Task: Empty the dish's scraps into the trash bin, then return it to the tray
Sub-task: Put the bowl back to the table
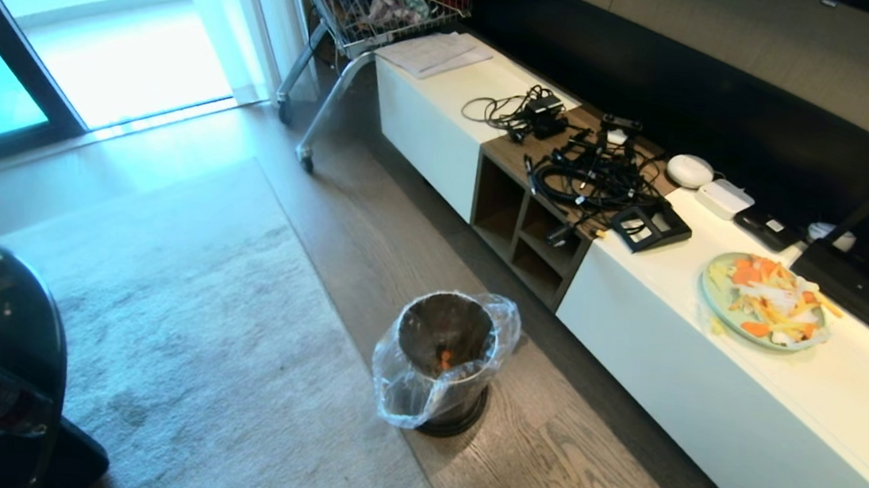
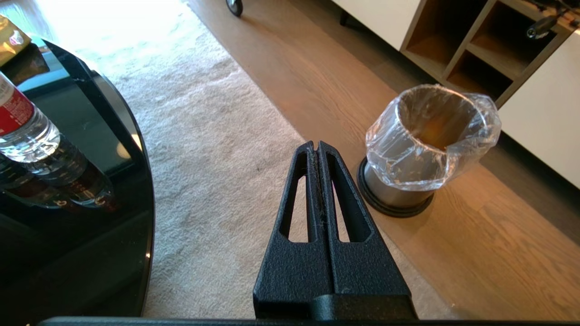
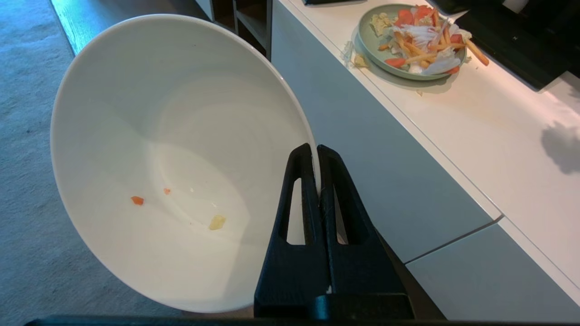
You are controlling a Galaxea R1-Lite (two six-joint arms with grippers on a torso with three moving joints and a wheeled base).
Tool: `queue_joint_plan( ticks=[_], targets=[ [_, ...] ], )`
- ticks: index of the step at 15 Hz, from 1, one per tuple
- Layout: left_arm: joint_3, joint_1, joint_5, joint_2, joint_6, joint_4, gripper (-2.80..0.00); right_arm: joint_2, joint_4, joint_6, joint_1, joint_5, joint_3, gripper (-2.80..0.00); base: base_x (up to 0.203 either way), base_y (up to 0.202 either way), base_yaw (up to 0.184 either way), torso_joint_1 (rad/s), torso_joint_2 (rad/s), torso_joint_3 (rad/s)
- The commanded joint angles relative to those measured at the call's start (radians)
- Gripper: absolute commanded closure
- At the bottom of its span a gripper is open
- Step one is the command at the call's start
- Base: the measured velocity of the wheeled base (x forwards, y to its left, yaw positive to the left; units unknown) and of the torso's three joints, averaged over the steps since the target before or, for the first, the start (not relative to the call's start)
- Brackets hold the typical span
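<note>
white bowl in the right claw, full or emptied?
Nearly empty. The white bowl, pinched at its rim by the right claw, holds only a few scraps stuck inside.

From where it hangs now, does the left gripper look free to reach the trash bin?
Probably yes: the left gripper is shut and empty, and only bare rug and wood floor lie between it and the trash bin, whose bag-lined mouth stands open.

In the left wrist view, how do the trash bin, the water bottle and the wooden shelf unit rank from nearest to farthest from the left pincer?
From the shut left pincer:
1. Water bottle: on the black round table, on the left side.
2. Trash bin: on the wooden floor, well beyond the tips.
3. Wooden shelf unit: against the wall, behind the bin.
</note>
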Motion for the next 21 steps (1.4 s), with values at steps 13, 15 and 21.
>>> queue_joint_plan(
  ticks=[13, 15, 21],
  targets=[
    [0.0, 0.0, 0.001, 0.0, -0.002, -0.001, 0.0, 0.001, 0.0, -0.001, 0.0, 0.0, 0.0, 0.0, 0.0, 0.0, 0.0, 0.003, 0.0, 0.205],
    [0.0, 0.0, 0.001, 0.0, -0.002, -0.001, 0.0, 0.001, 0.0, -0.001, 0.0, 0.0, 0.0, 0.0, 0.0, 0.0, 0.0, 0.007, 0.0, 0.144],
    [0.0, 0.0, 0.001, 0.0, -0.002, -0.001, 0.0, 0.001, 0.0, -0.001, 0.0, 0.0, 0.0, 0.0, 0.0, 0.0, 0.0, 0.0, 0.0, 0.0]
  ],
)
